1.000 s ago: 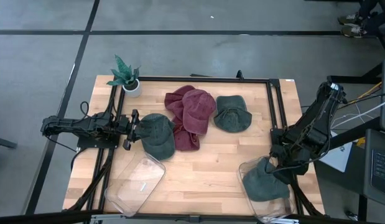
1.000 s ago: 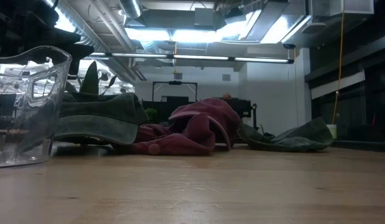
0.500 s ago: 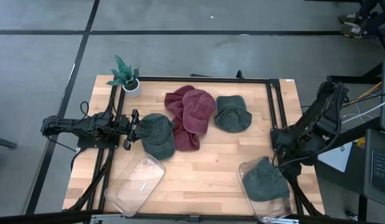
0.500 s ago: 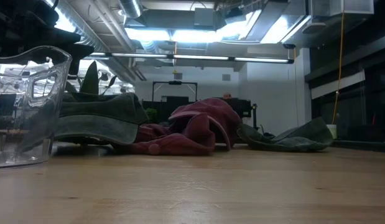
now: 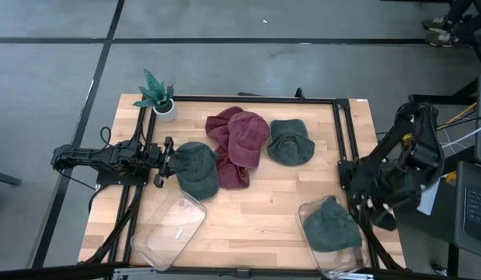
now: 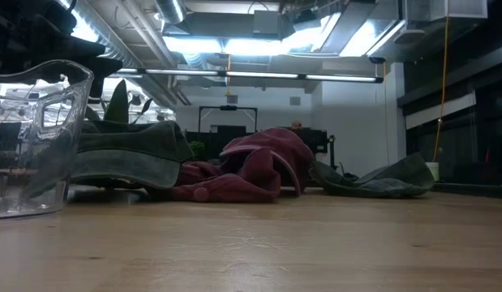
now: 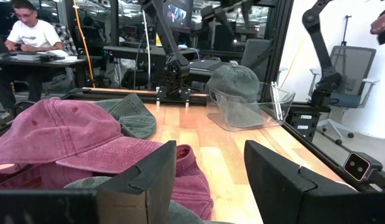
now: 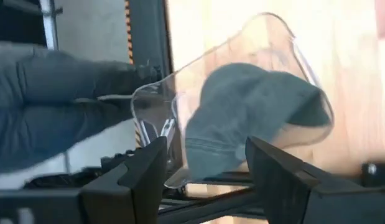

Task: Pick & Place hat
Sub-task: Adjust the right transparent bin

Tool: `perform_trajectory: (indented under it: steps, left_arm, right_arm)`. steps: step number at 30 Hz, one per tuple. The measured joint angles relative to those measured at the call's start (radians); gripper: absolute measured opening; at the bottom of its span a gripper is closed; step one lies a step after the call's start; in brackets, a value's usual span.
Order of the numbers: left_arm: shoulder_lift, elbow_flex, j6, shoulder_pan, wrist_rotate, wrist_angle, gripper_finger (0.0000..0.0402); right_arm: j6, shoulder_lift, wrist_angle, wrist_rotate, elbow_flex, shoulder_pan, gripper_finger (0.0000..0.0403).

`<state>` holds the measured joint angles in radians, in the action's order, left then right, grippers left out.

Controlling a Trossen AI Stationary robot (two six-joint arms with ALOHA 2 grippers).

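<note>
The right claw [image 5: 378, 211] hung spread and empty above the green hat [image 5: 330, 225] in the clear bin [image 5: 343, 260]; the left claw [image 5: 164, 162], also spread, reached level toward another green hat [image 5: 196, 167].

Left arm [image 5: 100, 158] lies low and stretched out flat along the worktop's left edge, reaching inward; left gripper [image 5: 166, 162] at its tip, jaws parted with a clear gap showing in its wrist view; right arm [image 5: 403, 159] stands folded at the right edge, elbow high, wrist bent down; right gripper [image 5: 372, 211] hangs over the worktop's right side, jaws apart, nothing between them.
</note>
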<state>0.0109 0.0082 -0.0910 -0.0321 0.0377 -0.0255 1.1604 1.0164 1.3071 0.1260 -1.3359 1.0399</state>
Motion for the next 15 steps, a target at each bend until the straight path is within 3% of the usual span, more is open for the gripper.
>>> perform_trajectory:
  steps: [6,15]
  left_arm:
    - [0.000,0.000,0.000,0.000,0.000,0.000,0.0185]
    - [0.000,0.000,0.000,0.000,0.000,0.000,0.0185]
  right_arm:
    - [-0.092,0.159,0.013,0.079,-0.124,0.033,0.0217]
    - [-0.181,0.345,0.045,0.009,-0.287,0.123,0.0183]
